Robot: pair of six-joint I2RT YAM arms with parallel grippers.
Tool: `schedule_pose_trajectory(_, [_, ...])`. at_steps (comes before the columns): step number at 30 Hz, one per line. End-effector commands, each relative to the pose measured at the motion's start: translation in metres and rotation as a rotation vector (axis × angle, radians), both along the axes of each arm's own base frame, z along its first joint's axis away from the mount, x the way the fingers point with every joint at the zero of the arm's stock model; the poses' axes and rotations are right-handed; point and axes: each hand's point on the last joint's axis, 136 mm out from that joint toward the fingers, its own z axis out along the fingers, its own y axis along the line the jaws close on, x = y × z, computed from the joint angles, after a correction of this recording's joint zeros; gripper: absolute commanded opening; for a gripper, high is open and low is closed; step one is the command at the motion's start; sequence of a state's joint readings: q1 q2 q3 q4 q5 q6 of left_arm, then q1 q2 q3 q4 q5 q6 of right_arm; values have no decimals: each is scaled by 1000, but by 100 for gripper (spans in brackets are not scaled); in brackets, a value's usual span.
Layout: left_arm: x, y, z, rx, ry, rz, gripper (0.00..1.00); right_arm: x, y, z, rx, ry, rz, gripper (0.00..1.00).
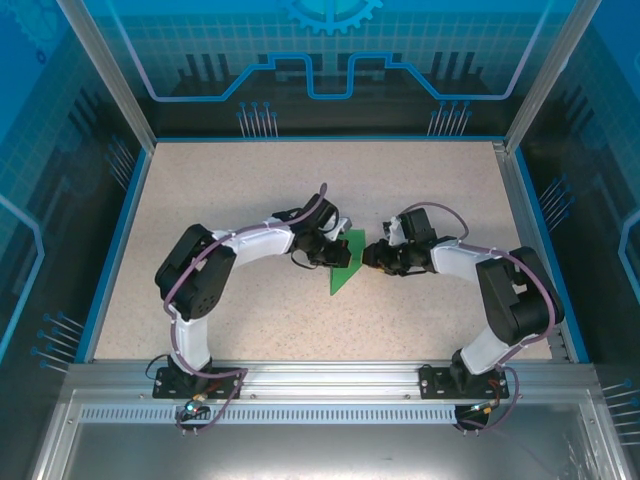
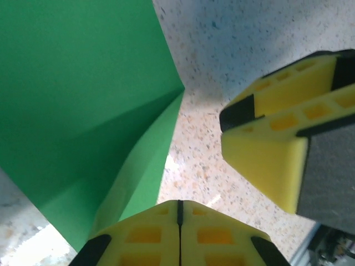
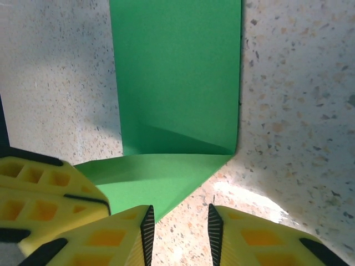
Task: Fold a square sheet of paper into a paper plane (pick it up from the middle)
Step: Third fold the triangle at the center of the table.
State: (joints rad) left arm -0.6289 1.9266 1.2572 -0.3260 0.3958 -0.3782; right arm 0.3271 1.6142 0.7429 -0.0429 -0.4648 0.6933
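The folded green paper [image 1: 343, 264] is laid near the middle of the counter [image 1: 420, 190], seemingly pressed by the left gripper [image 2: 178, 233], jaws closed, while the jaws of the right gripper [image 3: 178, 237] are parted and empty, so a free edge must be regripped next.

We see a speckled beige table [image 1: 250, 330] with a blue rim [image 1: 117, 250], blue circuit-print walls [image 1: 330, 50] behind and beside, grey posts [image 1: 104, 70], a metal rail [image 1: 330, 378] in front, and bright light.
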Motion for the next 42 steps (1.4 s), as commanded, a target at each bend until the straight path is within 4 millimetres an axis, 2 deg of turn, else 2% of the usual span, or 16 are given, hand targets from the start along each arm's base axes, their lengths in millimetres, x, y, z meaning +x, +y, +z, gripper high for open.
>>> schedule_pose_trajectory(1, [1, 14, -24, 105, 21, -17, 6, -4, 11, -3, 24, 22, 17, 34])
schedule_pose_trajectory(14, [-2, 35, -40, 226, -9, -41, 5, 6, 22, -12, 27, 37, 33, 36])
schedule_pose_trajectory(23, [1, 37, -48, 243, -15, -46, 4, 13, 26, -15, 10, 50, 36, 36])
schedule_pose_trajectory(35, [-3, 42, -61, 270, -3, -44, 4, 1, 8, -20, -115, 55, 13, 36])
schedule_pose_trajectory(42, [-4, 43, -63, 271, 2, -42, 4, 12, 21, -17, -63, 51, 31, 37])
